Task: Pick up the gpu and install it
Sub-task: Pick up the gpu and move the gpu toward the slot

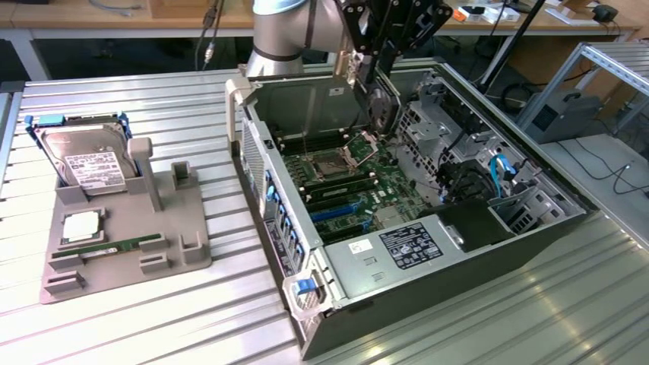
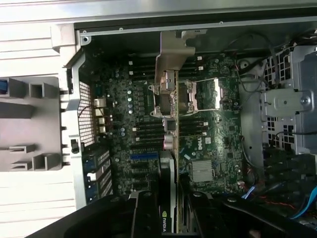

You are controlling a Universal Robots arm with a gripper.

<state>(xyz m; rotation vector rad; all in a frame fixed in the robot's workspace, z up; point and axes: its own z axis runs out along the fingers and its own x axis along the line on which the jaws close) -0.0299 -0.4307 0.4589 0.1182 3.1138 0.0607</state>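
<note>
The ribbed metal tabletop (image 1: 132, 319) carries an open computer case (image 1: 457, 281), which lies on its side with the motherboard (image 2: 208, 144) exposed. Over that board hangs the gpu (image 1: 378, 103), with its silver bracket (image 2: 173, 54) at the end away from the pincer (image 2: 170, 213). The pincer is clamped on the card. On the exterior view's left, a grey holder (image 1: 172, 228) keeps a hard drive (image 1: 87, 163).
</note>
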